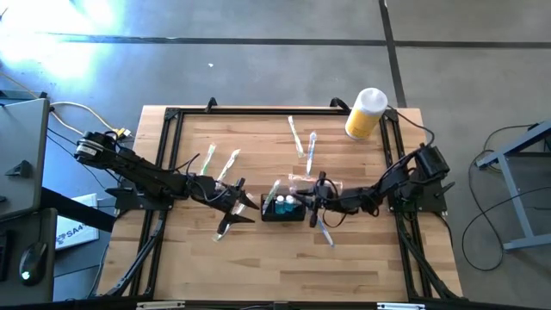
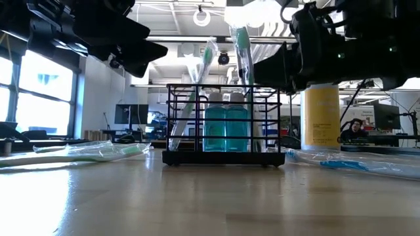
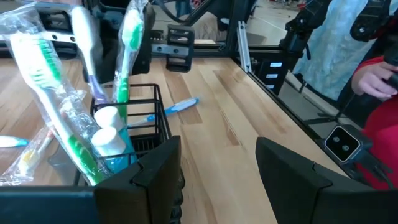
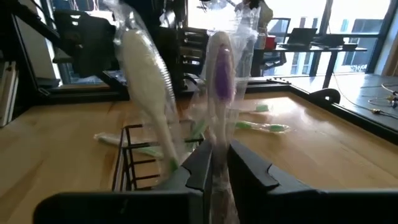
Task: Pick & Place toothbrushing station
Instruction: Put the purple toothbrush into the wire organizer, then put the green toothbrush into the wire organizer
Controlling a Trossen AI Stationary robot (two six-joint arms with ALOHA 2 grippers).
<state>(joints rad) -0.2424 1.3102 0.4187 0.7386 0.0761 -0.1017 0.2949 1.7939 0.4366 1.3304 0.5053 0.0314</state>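
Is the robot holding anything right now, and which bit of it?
The right gripper pinches a wrapped purple toothbrush just below its head, over the caddy. The left gripper is open, holding nothing.

Grey concrete floor (image 1: 258,69) around the table, dark seam lines across it, bright glare patch at top left of the high view. Wood-slat table (image 1: 258,258) with a black frame (image 1: 181,116). Grey desk (image 1: 17,155) at left with a mouse (image 1: 30,263) below it; grey metal stand (image 1: 516,189) at right, loose cable (image 1: 478,232) on the floor beside it. Low view: big window (image 2: 39,92) at left, white ceiling with a round lamp (image 2: 202,16), monitors (image 2: 131,115) and benches far back, a seated person (image 2: 354,129) at right. Right wrist view: windows (image 4: 354,31) behind a desk with a laptop (image 4: 305,37)
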